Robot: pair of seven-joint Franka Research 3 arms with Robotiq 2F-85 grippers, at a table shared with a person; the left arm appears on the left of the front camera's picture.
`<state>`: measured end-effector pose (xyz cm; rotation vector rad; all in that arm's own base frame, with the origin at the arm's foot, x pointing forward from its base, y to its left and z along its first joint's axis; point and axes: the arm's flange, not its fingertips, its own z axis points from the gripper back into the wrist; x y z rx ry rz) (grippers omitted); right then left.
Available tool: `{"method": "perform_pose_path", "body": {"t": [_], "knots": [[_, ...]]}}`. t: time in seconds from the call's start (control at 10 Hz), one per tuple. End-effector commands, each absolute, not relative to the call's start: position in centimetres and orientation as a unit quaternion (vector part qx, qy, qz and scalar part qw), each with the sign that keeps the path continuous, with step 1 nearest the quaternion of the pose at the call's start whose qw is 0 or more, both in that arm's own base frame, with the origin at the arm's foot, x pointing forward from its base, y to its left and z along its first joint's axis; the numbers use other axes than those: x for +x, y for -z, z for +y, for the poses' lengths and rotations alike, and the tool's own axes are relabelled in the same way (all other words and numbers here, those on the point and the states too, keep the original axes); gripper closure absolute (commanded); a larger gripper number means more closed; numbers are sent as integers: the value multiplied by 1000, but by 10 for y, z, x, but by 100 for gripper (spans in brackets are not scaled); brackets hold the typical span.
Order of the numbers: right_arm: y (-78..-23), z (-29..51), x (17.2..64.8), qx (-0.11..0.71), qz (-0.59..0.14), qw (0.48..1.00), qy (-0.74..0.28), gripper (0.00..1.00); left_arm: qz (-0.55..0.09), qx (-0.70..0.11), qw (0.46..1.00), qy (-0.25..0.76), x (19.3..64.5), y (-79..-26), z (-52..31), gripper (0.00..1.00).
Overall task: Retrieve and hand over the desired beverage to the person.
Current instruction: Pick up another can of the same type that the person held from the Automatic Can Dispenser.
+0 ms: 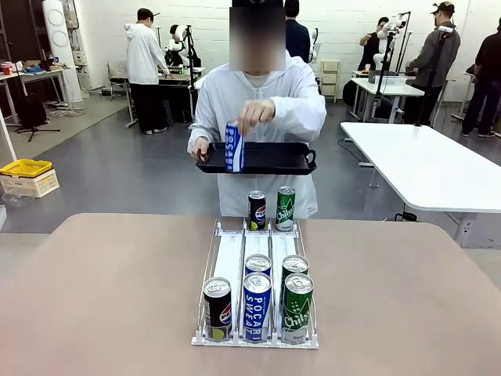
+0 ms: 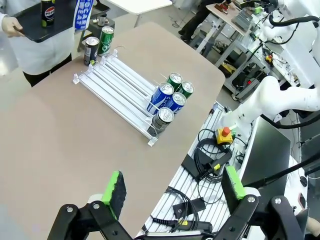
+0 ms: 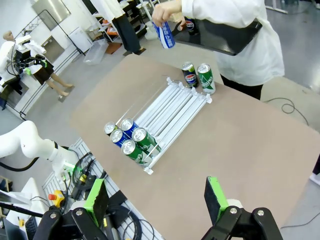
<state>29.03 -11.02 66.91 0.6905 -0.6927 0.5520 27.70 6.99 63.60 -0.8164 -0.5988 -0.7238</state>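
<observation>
Front view: the worktop (image 1: 102,298) lies bare on both sides of the rack (image 1: 228,262), leaving wide free margins out to its rounded far corners. The rack sits on the midline with its near end close to the near edge. Five cans (image 1: 257,304) crowd that near end, and two cans (image 1: 286,208) stand at the far end. Beyond the far edge the person (image 1: 227,102) faces the worktop. One hand (image 1: 201,149) grips the rim of a black tray (image 1: 282,160) held level before the body. The other hand (image 1: 254,116) bends down at the wrist and pinches the top of the blue can (image 1: 233,146), which is held just in front of the tray's near rim; whether can and rim touch cannot be told. Left wrist view: the left claw (image 2: 173,190) hangs high over the near edge of the worktop, its jaws spread wide with nothing between them. The worktop's edge passes beneath it, with cables (image 2: 205,145) beyond. Right wrist view: the right claw (image 3: 155,200) is poised above the worktop's near edge, its jaws fully apart and empty. Bare surface lies between it and the rack.
</observation>
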Motion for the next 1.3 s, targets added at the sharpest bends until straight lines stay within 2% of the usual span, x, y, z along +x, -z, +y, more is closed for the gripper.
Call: {"method": "perform_pose_path", "body": {"t": [0.0, 1.2], "knots": [[-670, -109, 292, 340, -338, 835, -269, 0, -290, -387, 803, 348, 279, -637, 71, 0], [-670, -109, 292, 340, -338, 835, -269, 0, -290, -387, 803, 348, 279, -637, 71, 0]]}}
